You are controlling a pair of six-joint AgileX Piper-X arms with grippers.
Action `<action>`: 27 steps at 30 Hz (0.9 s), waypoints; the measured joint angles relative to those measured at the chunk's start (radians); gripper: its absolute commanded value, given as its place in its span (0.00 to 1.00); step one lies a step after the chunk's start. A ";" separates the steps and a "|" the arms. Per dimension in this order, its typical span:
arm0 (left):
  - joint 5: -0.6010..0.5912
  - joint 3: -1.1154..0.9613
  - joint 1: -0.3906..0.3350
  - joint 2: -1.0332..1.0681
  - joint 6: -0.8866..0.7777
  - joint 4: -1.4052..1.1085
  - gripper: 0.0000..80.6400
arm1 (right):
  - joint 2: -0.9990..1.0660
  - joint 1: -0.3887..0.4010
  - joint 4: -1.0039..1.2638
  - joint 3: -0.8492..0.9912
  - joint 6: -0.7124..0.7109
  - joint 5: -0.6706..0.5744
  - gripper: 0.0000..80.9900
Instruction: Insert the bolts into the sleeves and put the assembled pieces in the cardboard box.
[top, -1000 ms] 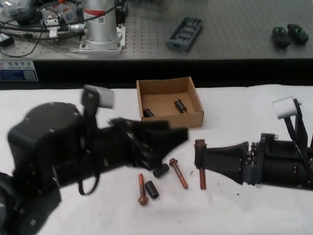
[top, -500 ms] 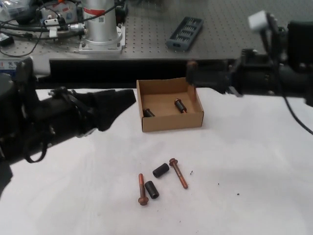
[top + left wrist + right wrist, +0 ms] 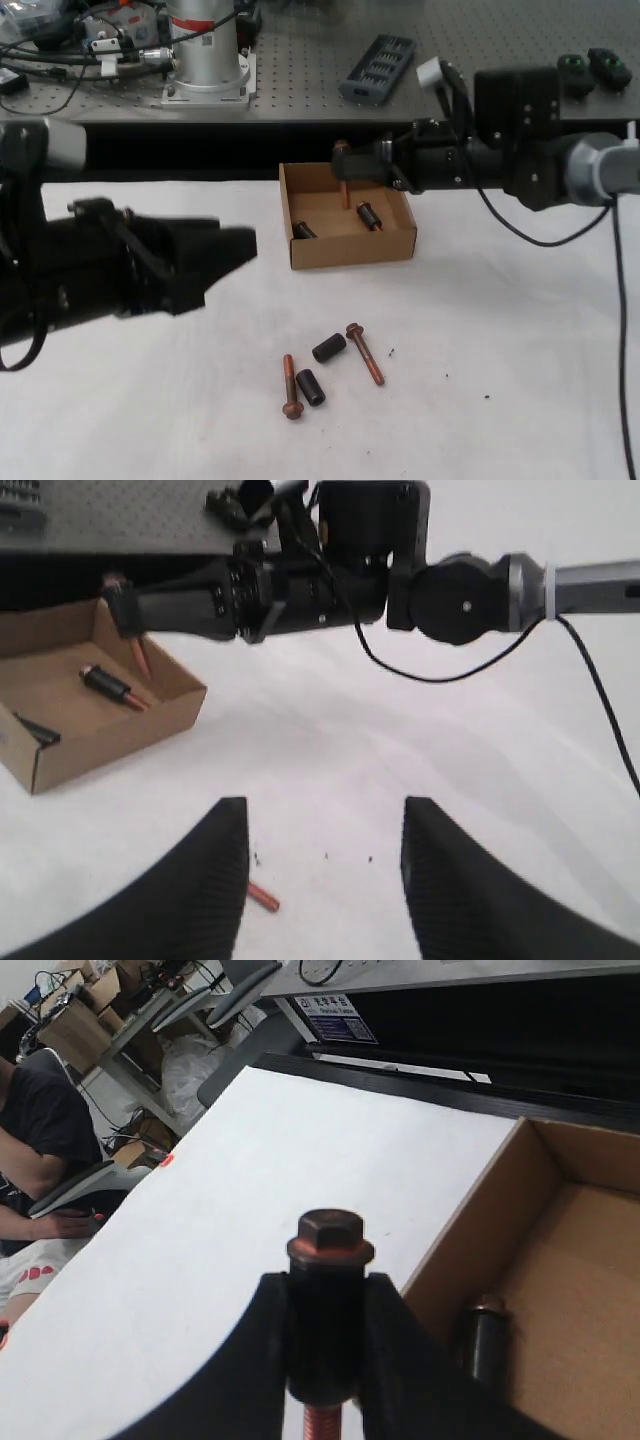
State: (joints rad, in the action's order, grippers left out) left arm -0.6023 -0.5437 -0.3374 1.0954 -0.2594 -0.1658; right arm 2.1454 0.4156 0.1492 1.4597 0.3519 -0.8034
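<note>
The right gripper (image 3: 343, 165), seen over the right side of the white-covered bench (image 3: 520, 330) a second ago, has been lowered and carried across to the open brown cardboard box (image 3: 352, 246). The left arm has been drawn back from the middle of the bench to its left side.

A copper-coloured hex-head bolt (image 3: 330, 1242) seated in a short black cylindrical sleeve (image 3: 324, 1335) is pinched between the right gripper's black fingers (image 3: 400, 1360). It is held roughly upright, head up, over the box. The right arm is stretched level from the bench's right side.

The box stands by the middle of the bench's far edge. Two assembled pieces (image 3: 370, 216) are already lying on its floor, one near the left wall and one nearer the middle.

Two loose bolts (image 3: 366, 355) and two loose sleeves (image 3: 328, 347) are left on the cloth between the box and the bench's near edge, close together.

The left gripper (image 3: 322, 810) is held high over the left side, pointed toward the middle. Its ribbed black fingers (image 3: 215, 880) are spread with nothing between them.

A blue-and-white label plate (image 3: 37, 142) is fixed to the front edge of the perforated table behind; its print is too small to be made out.
</note>
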 measured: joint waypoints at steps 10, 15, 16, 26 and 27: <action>0.000 0.000 0.000 0.000 0.005 0.057 0.43 | 0.073 0.000 -0.141 0.119 0.007 0.147 0.03; 0.000 0.000 0.000 0.000 0.005 0.057 0.43 | 0.073 0.000 -0.198 0.123 0.014 0.201 0.00; 0.000 0.000 0.000 0.000 0.005 0.057 0.43 | 0.073 0.000 -0.214 0.123 0.013 0.203 0.07; 0.000 0.000 0.000 0.000 0.061 0.057 0.43 | 0.070 -0.007 -0.257 0.126 0.067 0.187 0.44; 0.000 0.000 0.000 0.000 0.061 0.057 0.43 | 0.066 -0.009 -0.257 0.126 0.068 0.187 0.44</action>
State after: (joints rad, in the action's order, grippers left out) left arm -0.6023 -0.5441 -0.3374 1.0956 -0.1988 -0.1085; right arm 2.2112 0.4062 -0.1081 1.5855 0.4198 -0.6166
